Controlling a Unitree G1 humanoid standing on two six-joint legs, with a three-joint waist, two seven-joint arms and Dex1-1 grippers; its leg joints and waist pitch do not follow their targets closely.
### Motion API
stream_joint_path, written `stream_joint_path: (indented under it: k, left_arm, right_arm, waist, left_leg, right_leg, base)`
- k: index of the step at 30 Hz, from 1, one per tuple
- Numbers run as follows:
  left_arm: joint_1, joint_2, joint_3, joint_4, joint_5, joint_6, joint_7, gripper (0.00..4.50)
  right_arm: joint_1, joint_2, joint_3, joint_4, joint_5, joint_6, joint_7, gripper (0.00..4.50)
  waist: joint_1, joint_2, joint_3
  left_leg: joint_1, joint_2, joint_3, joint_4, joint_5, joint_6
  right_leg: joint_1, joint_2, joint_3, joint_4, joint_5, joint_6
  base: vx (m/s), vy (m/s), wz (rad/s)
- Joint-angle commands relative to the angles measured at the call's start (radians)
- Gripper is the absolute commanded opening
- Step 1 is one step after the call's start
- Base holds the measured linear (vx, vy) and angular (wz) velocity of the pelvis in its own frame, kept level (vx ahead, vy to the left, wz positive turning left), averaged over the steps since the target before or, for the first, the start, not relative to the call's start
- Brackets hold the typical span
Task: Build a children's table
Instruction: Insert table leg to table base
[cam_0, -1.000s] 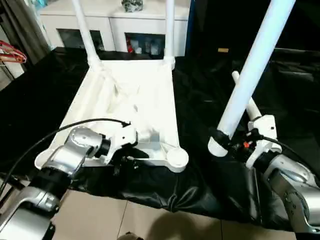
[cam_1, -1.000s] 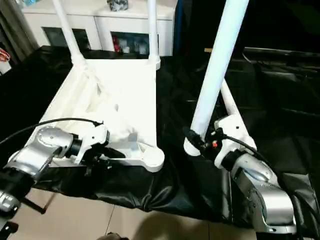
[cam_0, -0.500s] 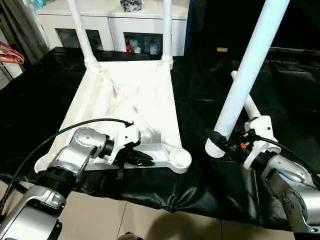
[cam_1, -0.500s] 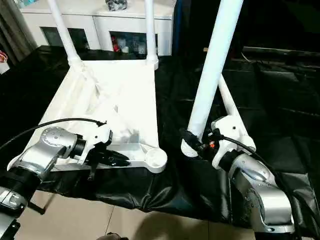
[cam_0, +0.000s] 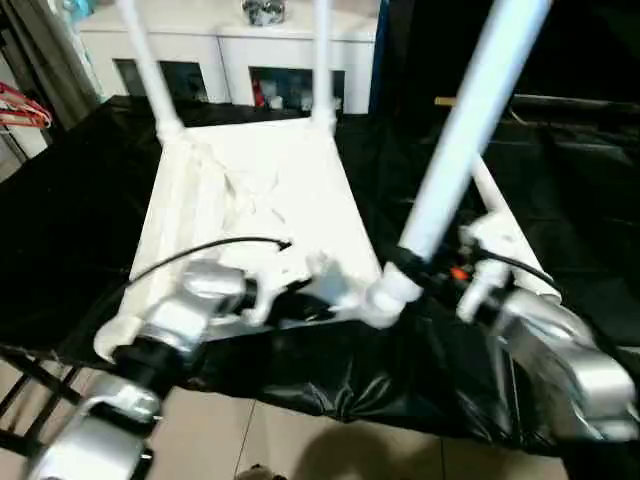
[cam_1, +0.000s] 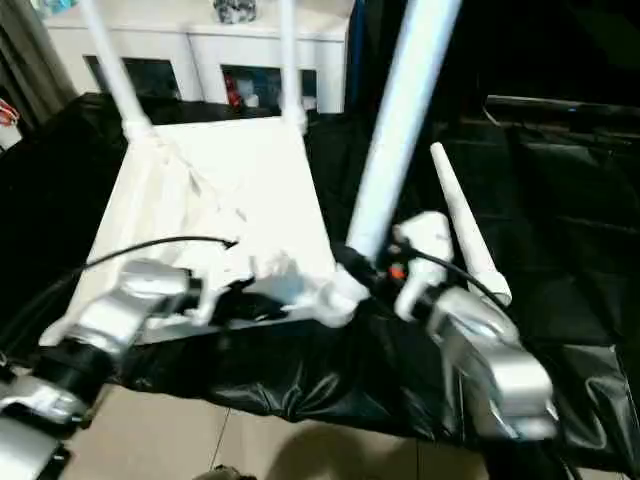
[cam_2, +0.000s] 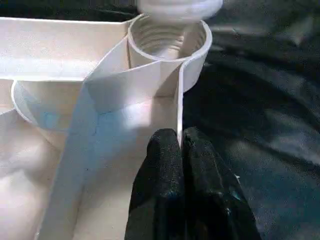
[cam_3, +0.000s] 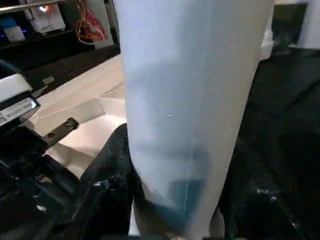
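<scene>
Children's table: white, upturned, ribbed underside.

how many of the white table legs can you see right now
4. Two legs stand upright in the far corners of the upturned tabletop. One leg is held by the right gripper over the near corner socket. One leg lies on the black sheet behind it.

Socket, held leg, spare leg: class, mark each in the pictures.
Socket (cam_2: 167, 37), left wrist view, threaded inner wall.
Held leg (cam_0: 455, 130), left eye view, mid-shaft.
Spare leg (cam_1: 462, 235), right eye view, mid-shaft.
</scene>
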Motion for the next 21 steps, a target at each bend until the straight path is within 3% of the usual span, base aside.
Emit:
stream_joint_path:
  k: [1, 6, 9, 16, 20, 21]
  left_arm:
    - [-0.002, -0.006, -0.004, -0.006, 0.015, 0.019, 0.019, 0.0]
    - [0.003, -0.012, -0.014, -0.023, 0.017, 0.018, 0.003, 0.0]
    - [0.005, -0.013, -0.011, -0.028, 0.014, 0.033, 0.006, 0.55]
    - [0.002, -0.002, -0.01, 0.006, 0.034, 0.016, 0.017, 0.88]
    - [0.002, 0.006, -0.008, 0.004, 0.031, 0.025, 0.005, 0.88]
    - [0.002, 0.006, -0.003, 0.003, 0.025, 0.032, 0.001, 0.55]
  right_arm:
    - [-0.039, -0.001, 0.008, 0.049, -0.024, -0.014, -0.004, 1.88]
    - [-0.082, -0.001, 0.015, 0.139, -0.044, -0.039, 0.001, 1.88]
    - [-0.093, -0.002, 0.021, 0.173, -0.05, -0.051, 0.005, 1.88]
    - [-0.118, 0.01, 0.022, 0.222, -0.054, -0.057, 0.027, 1.88]
    - [-0.123, 0.01, 0.024, 0.223, -0.046, -0.051, 0.036, 1.88]
    - [-0.125, 0.009, 0.024, 0.218, -0.039, -0.045, 0.042, 1.88]
  waist:
    - [0.001, -0.014, -0.067]
    - [0.004, -0.018, -0.07]
    - [0.003, -0.019, -0.068]
    - [0.001, -0.022, -0.067]
    - [0.0, -0.022, -0.067]
    - [0.001, -0.024, -0.067]
  left_leg:
    - [0.016, 0.073, -0.028, -0.07, -0.151, 0.031]
    - [0.013, 0.072, -0.026, -0.066, -0.111, 0.056]
    - [0.014, 0.073, -0.026, -0.067, -0.121, 0.055]
    - [0.015, 0.073, -0.026, -0.07, -0.137, 0.05]
    - [0.016, 0.073, -0.026, -0.069, -0.139, 0.049]
    - [0.015, 0.073, -0.025, -0.069, -0.137, 0.05]
  right_leg:
    - [0.048, -0.095, 0.047, -0.071, -0.175, -0.226]
    - [0.051, -0.096, 0.047, -0.066, -0.121, -0.231]
    - [0.05, -0.096, 0.046, -0.068, -0.143, -0.23]
    - [0.048, -0.095, 0.046, -0.071, -0.174, -0.221]
    - [0.048, -0.096, 0.046, -0.071, -0.18, -0.222]
    - [0.048, -0.096, 0.047, -0.071, -0.179, -0.221]
  base:
    - [0.0, 0.0, 0.0]
    - [0.0, 0.0, 0.0]
    - [0.0, 0.0, 0.0]
    - [0.0, 0.0, 0.0]
    - [0.0, 0.0, 0.0]
    - [0.0, 0.0, 0.0]
